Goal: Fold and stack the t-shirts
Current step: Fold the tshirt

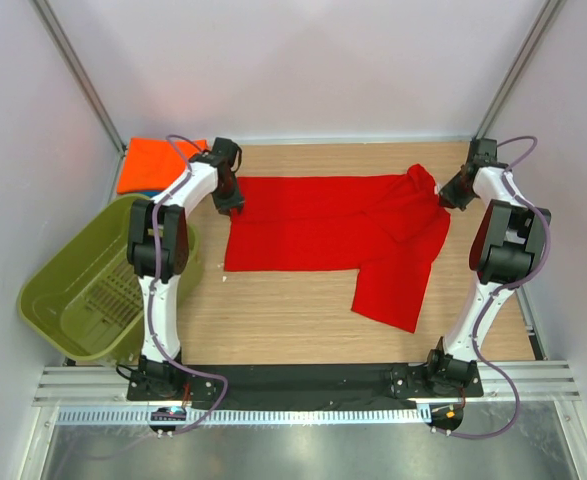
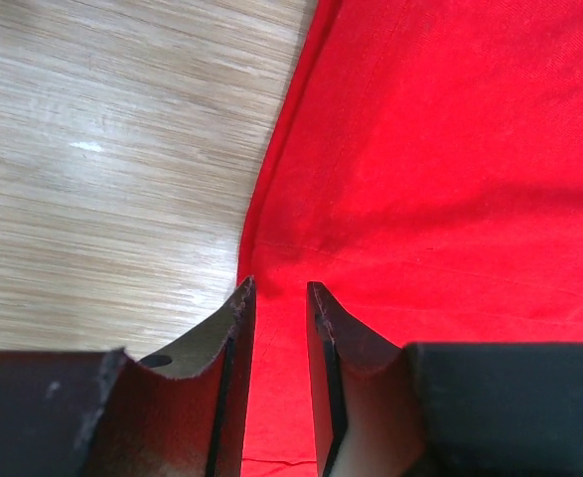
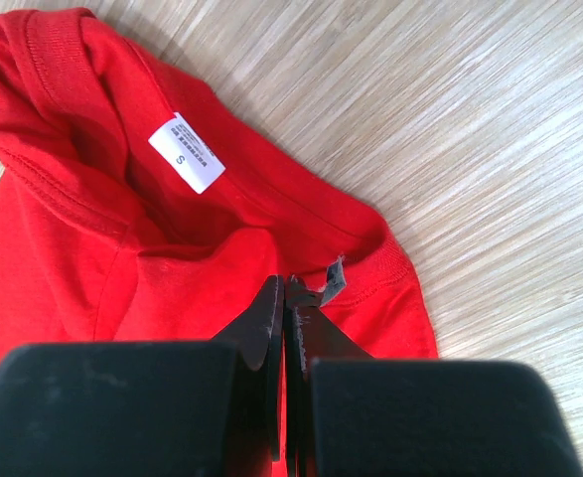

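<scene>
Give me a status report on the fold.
Right tool shut on red t-shirt at collar. Left tool open over its hem. Olive basket aside, not obstructing.

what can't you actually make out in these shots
- orange t-shirt: top view, the left arm covers its right edge, so its full shape is hidden
- neck label on the red t-shirt: right wrist view, the print above the S is too small
- red t-shirt's edge beneath the left gripper: left wrist view, the gripper's own fingers cover it
</scene>
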